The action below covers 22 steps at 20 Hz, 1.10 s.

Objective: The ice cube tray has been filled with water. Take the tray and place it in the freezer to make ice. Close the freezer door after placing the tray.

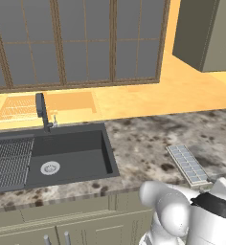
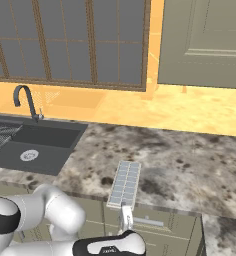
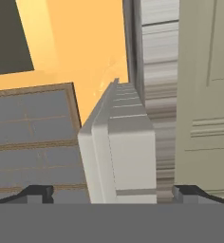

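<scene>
The ice cube tray (image 1: 188, 164) lies flat on the speckled stone counter (image 1: 143, 143), its near end at the front edge. Its small square cells hold pale blue water (image 2: 126, 181). My gripper (image 2: 125, 216) sits low at the counter's front edge, just before the ice cube tray (image 2: 125, 184). In the hand view the view is rolled, and the tray's whitish near end (image 3: 126, 152) stands between the two dark fingertips (image 3: 38, 192). My gripper (image 3: 114, 192) is open, its fingers well apart on either side of the tray's end, with gaps on both sides. The freezer and its door are out of view.
A dark sink (image 1: 67, 153) with a ribbed rack (image 1: 9, 162) and a faucet (image 1: 42, 112) lies left of the tray. A large window (image 1: 76, 43) runs along the back wall. A beige wall cabinet (image 2: 205, 40) hangs at the right. Base cabinets (image 2: 155, 225) sit under the counter.
</scene>
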Available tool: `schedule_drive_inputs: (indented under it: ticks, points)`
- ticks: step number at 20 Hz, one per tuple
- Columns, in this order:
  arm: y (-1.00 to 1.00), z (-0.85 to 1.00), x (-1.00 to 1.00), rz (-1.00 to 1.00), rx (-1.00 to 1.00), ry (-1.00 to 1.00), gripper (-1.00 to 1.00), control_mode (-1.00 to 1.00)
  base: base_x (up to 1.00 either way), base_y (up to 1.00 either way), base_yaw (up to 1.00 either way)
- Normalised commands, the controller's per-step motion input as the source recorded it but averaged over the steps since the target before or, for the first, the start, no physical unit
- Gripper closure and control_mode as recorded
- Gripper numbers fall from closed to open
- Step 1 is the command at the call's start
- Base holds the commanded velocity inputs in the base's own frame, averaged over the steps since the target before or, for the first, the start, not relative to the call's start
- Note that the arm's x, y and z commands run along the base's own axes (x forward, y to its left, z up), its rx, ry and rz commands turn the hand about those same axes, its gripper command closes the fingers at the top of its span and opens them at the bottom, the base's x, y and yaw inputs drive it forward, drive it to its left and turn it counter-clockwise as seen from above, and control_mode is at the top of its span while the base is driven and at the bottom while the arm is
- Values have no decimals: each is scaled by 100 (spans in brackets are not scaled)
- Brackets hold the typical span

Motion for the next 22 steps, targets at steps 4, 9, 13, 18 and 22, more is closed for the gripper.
schedule_drive_inputs:
  ticks: [4,9,13,18,22]
  points:
    - [-10,0,0,0,0,-9,-100,-100,0,0,0]
    - [-2,0,1,0,0,-3,-100,-100,0,0,0]
    - [0,0,12,0,0,1,-100,-100,0,0,0]
    - [0,0,20,0,0,5,-100,-100,0,0,0]
    - [0,0,24,0,0,4,-100,-100,0,0,0]
